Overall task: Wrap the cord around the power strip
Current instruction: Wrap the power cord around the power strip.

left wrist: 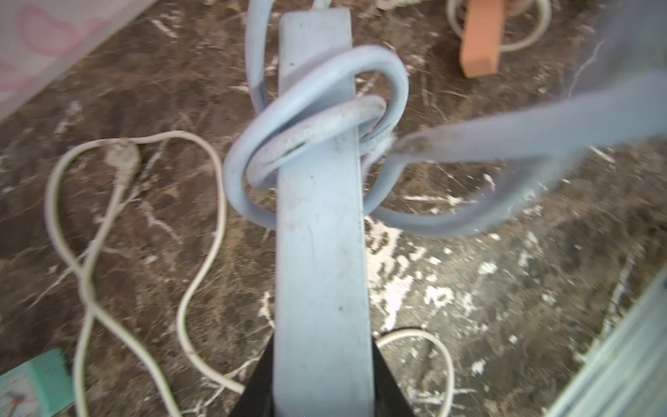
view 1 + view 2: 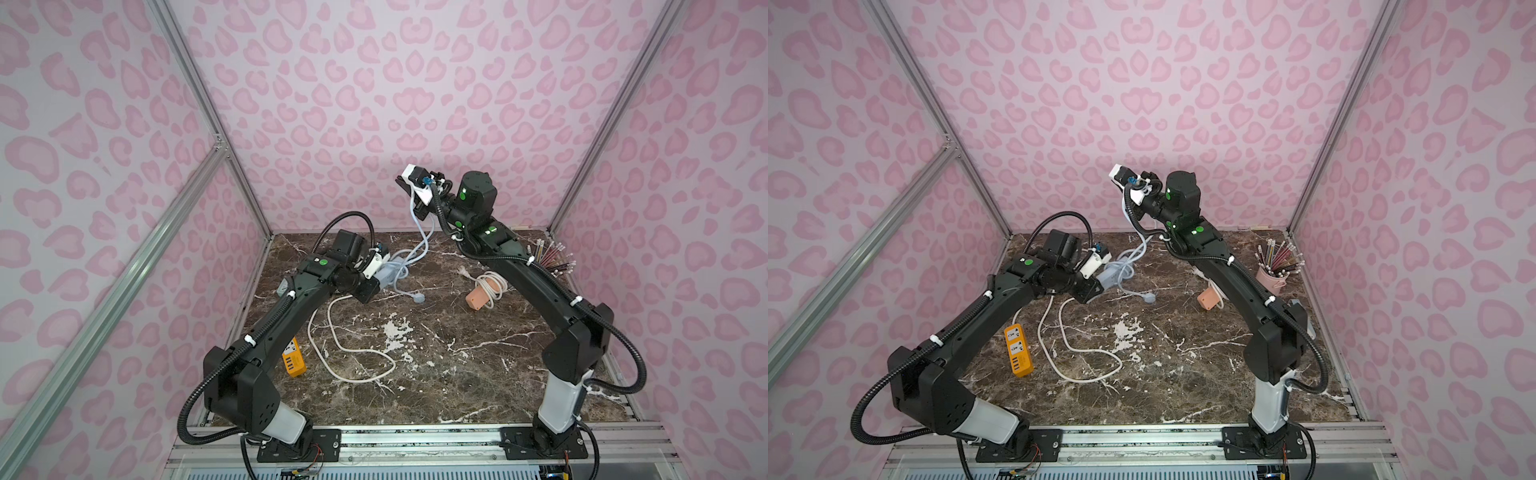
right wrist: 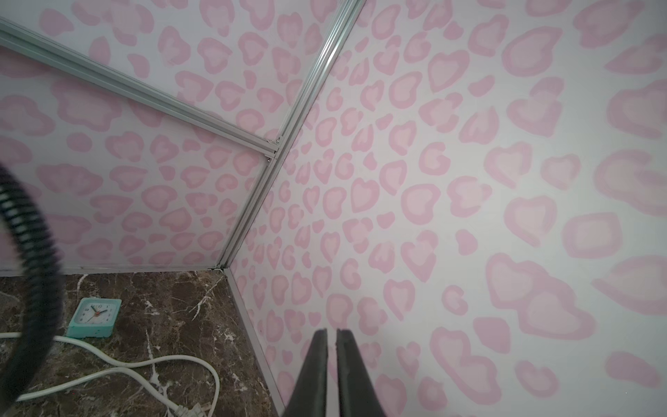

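My left gripper is shut on one end of a pale blue-grey power strip, held low over the marble table at the back left in both top views. Two loose turns of its blue-grey cord lie around the strip's middle. From there the cord rises to my right gripper, raised high near the back wall. That gripper's jaws stand almost together; the cord between them is hidden in the right wrist view. The cord's plug rests on the table.
A yellow power strip with a long white cord lies at the left front. An orange strip wound in white cord sits under my right arm. A pink cup of pencils stands far right; a teal clock back left.
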You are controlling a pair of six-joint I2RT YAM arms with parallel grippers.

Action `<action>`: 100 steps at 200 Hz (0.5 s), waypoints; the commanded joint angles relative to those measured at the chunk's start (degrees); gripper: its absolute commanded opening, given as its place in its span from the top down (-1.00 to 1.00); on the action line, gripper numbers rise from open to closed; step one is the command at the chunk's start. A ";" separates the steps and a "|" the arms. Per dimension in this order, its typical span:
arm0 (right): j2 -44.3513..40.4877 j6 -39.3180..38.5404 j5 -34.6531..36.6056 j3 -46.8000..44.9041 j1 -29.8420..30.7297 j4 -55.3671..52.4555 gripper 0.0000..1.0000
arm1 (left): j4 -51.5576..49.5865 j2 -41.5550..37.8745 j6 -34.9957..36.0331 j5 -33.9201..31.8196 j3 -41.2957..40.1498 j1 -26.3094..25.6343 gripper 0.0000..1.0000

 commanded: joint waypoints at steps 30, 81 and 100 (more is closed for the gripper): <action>14.94 2.96 -4.96 16.67 -3.38 -8.85 1.00 | -2.85 -5.71 4.05 14.27 0.60 -4.58 0.95; 13.55 2.76 0.44 18.91 -2.85 -15.83 1.00 | -2.67 -3.55 -1.83 -5.86 4.24 -1.11 0.95; 11.39 2.54 1.93 18.62 -2.89 -15.70 1.00 | -1.58 -3.35 -4.64 -11.37 4.24 2.79 0.95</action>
